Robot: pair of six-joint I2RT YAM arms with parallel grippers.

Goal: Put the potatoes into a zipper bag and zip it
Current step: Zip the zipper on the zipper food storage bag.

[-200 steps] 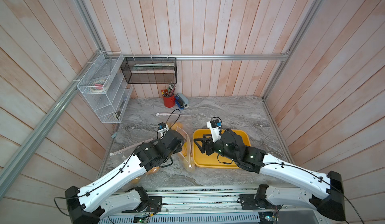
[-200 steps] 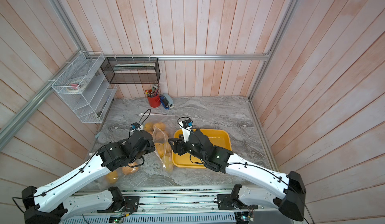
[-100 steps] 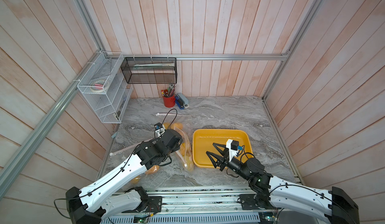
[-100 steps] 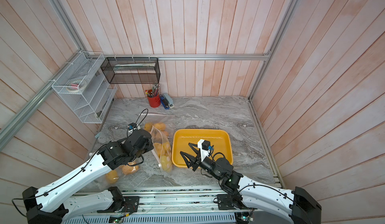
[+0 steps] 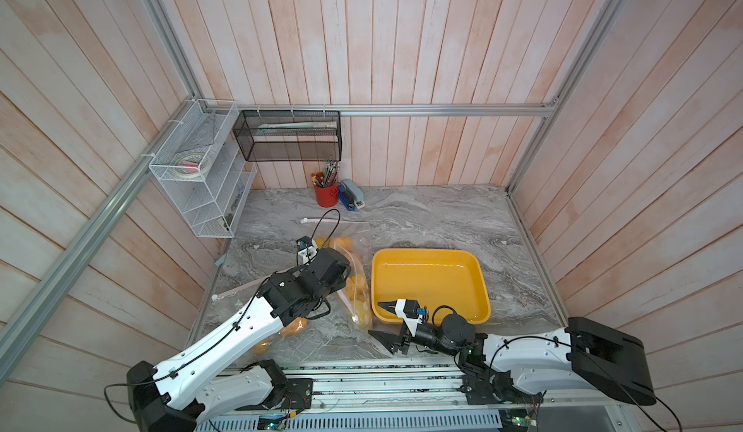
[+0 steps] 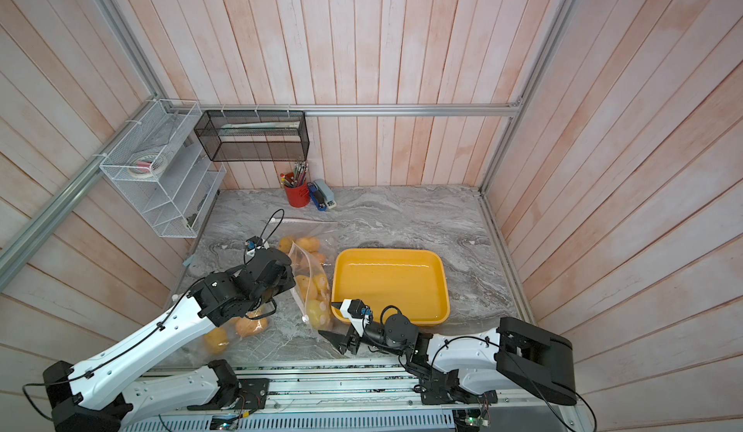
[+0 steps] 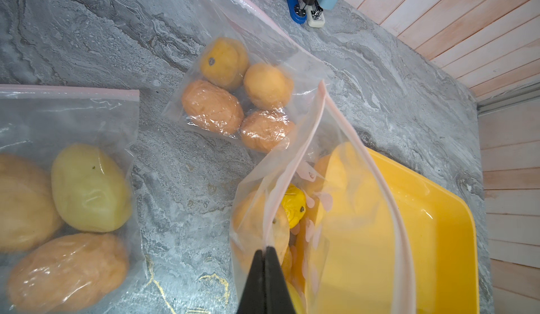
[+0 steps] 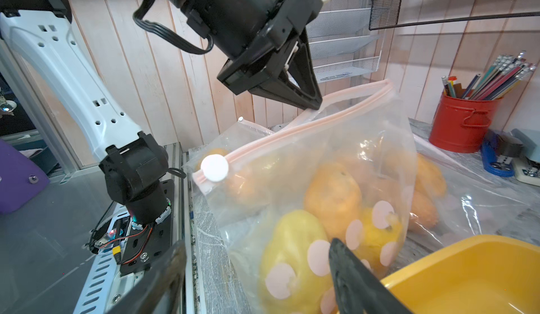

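A clear zipper bag (image 5: 359,289) (image 6: 313,289) with pink dots stands left of the yellow tray, its mouth gaping in the left wrist view. Several potatoes (image 8: 333,195) (image 7: 293,207) lie inside it. My left gripper (image 7: 267,249) (image 8: 314,105) is shut on the bag's pink zipper rim and holds it up. The white slider (image 8: 215,167) sits at the near end of the track. My right gripper (image 5: 380,319) (image 6: 330,319) (image 8: 257,257) hangs open, low at the bag's near end, with nothing between its fingers.
The yellow tray (image 5: 430,281) (image 6: 390,281) holds nothing. Two more bags of potatoes lie flat, one beyond the left gripper (image 7: 233,99) and one near the table's front left (image 7: 73,181) (image 6: 251,325). A red pencil cup (image 5: 325,194) and staplers (image 5: 352,196) stand at the back.
My right arm has pulled back from over the tray to the table's near edge, dropping low beside the bag with jaws open. The left gripper kept its hold on the rim.
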